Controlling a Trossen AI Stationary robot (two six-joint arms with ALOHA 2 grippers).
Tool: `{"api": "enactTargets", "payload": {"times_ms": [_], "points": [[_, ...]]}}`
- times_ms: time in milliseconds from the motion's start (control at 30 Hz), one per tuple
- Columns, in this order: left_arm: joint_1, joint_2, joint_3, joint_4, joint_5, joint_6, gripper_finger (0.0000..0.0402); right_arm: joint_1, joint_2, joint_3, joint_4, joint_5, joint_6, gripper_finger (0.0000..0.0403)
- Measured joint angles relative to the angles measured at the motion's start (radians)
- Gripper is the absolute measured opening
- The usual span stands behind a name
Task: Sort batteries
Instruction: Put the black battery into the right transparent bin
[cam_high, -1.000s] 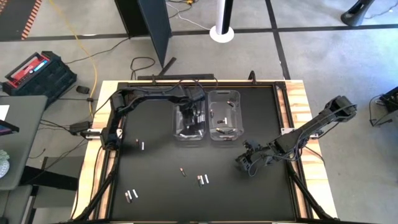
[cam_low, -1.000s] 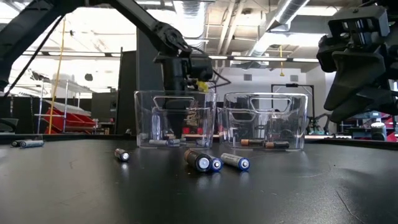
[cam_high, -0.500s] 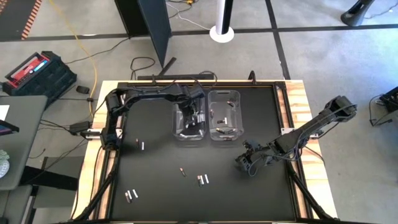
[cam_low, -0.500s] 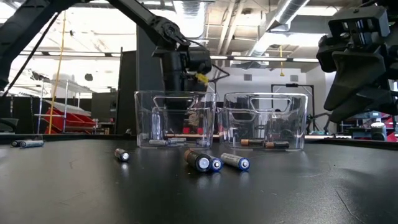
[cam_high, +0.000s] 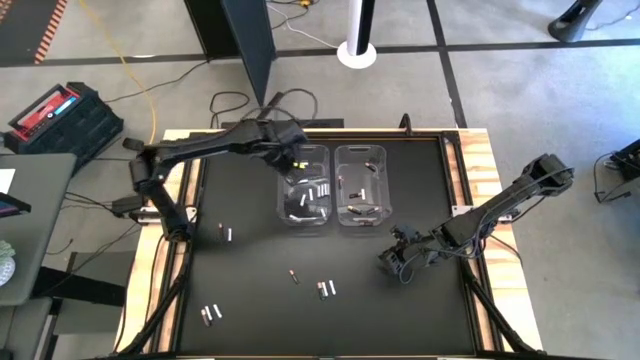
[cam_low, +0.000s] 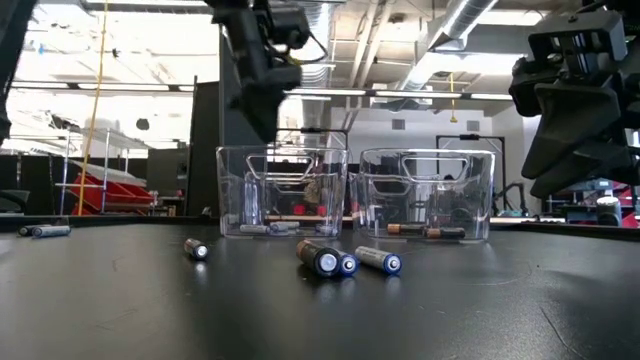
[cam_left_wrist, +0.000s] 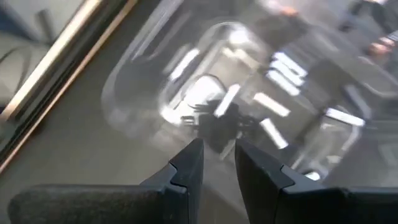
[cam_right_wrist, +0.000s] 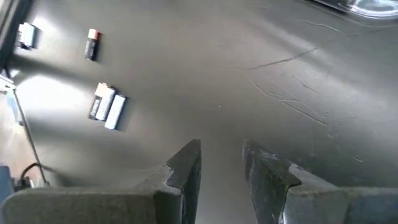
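Black matte worktop (cam_high: 250, 300) with a wooden edge fills the high view, standing on a grey workshop floor strewn with cables. We note two clear rectangular plastic bins side by side at the far middle: the left bin (cam_high: 304, 187) holds silvery-white cylindrical batteries (cam_high: 322, 191), the right bin (cam_high: 361, 185) holds dark copper-toned cells (cam_high: 360, 209). Loose batteries lie well apart on the worktop: a group of three near the middle, a single dark cell (cam_high: 293, 276) beside it, a pair (cam_high: 226, 232) towards the left, and another pair (cam_high: 210, 313) at the near left.

We find the left gripper (cam_left_wrist: 216, 163) raised over the far rim of the left bin, its fingers set narrow with nothing between them. The right gripper (cam_right_wrist: 219, 163) hangs low above bare worktop at the right, fingers narrowly parted and empty, with the middle group (cam_right_wrist: 107, 103) ahead of it.

Risks, in our judgement: the cells are round and may roll from a closing pinch; paired cells lying in contact could be lifted together and land in the wrong bin.
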Motion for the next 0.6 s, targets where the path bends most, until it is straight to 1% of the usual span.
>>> {"api": "enactTargets", "payload": {"times_ms": [100, 167, 300, 400, 500, 600], "points": [[-0.016, -0.09, -0.092, -0.026, -0.079, -0.129, 0.0089, 0.0, 0.0, 0.0, -0.01, 0.0, 0.0, 0.0137], [-0.032, -0.167, -0.188, -0.024, -0.099, -0.208, 0.0089, 0.0, 0.0, 0.0, -0.013, 0.0, 0.0, 0.0137], [-0.06, -0.344, -0.395, -0.007, -0.097, -0.371, 0.0089, 0.0, 0.0, 0.0, -0.013, 0.0, 0.0, 0.0137], [-0.071, -0.474, -0.52, -0.005, -0.099, -0.501, 0.0089, 0.0, 0.0, 0.0, -0.013, 0.0, -0.018, 0.0137], [-0.077, -0.583, -0.614, -0.012, -0.097, -0.602, 0.0089, 0.0, 0.0, 0.0, -0.009, 0.0, -0.09, 0.0137], [-0.077, -0.668, -0.683, -0.022, -0.069, -0.658, 0.0094, 0.0, 0.0, 0.0, -0.009, 0.0, -0.126, 0.0137]]}}
